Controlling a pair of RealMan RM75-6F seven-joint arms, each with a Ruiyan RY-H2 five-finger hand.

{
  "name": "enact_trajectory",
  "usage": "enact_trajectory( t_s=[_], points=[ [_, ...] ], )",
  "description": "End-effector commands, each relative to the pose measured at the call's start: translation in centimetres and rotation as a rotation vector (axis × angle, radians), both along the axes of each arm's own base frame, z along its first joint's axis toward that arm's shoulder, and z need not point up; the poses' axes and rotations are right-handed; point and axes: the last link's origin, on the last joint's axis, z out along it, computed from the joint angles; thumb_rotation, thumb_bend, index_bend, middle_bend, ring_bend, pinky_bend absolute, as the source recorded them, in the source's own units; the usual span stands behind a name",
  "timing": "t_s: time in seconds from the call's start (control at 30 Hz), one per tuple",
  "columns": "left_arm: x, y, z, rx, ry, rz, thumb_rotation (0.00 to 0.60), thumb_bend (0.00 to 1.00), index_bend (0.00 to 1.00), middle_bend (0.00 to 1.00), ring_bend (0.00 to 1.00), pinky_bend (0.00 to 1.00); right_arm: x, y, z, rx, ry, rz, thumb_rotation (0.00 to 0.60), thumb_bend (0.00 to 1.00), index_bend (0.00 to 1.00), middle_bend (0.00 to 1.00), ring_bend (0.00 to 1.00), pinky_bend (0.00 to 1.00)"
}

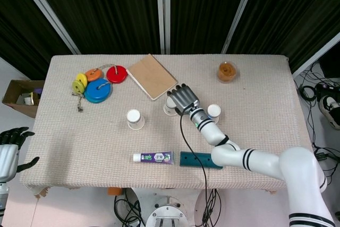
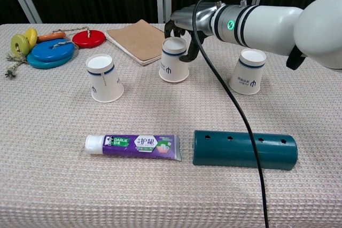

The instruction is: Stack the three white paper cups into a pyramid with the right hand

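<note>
We read this as robot test lab, not home: beige woven-cloth-covered table (image 1: 69,131) set before dark black curtain panels with grey metal poles (image 1: 163,11); loose black cables (image 1: 313,91) on pale floor at right; open brown cardboard box (image 1: 16,97) of parts at left.

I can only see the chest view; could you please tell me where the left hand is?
Observer: The head view shows the left hand off the table's near left corner, fingers apart, holding nothing.
Operator: Thank you. Does the right arm hide anything from me?
Observer: Yes, a small container of orange-brown contents stands near the far edge, well apart from the right hand.
Operator: Is anything beside the table?
Observer: An open cardboard box sits beyond its left edge.
</note>
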Motion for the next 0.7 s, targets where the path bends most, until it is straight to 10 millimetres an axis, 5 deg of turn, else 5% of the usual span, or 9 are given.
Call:
enact_trajectory(
  t_s=[0.03, 0.23, 0.7],
  points=[
    [0.1, 0.1, 0.0, 0.0, -0.002, -0.004, 0.6, 0.0, 0.31, 0.2, 0.17, 0.19, 0.7, 1.7, 0.9, 0.028, -0.055, 0.056, 0.6, 0.36, 0.42, 0.39, 0.21, 0.28],
    [0.3, 0.0, -0.1, 0.0, -0.005, -0.014, 0.6, 0.0, 0.31, 0.2, 0.17, 0.19, 2.2, 3.2, -0.3, 0.091, -0.061, 0.11, 0.6, 0.36, 0.42, 0.39, 0.21, 0.28],
    [-0.2, -1.0, 0.1, 0.013, -0.009, 0.01, 0.6, 0.0, 0.31, 0.2, 0.17, 0.19, 3.9, 3.5, -3.2, 0.101, -0.026, 0.122, 0.6, 0.36, 0.43, 0.37, 0.21, 0.29]
  ],
)
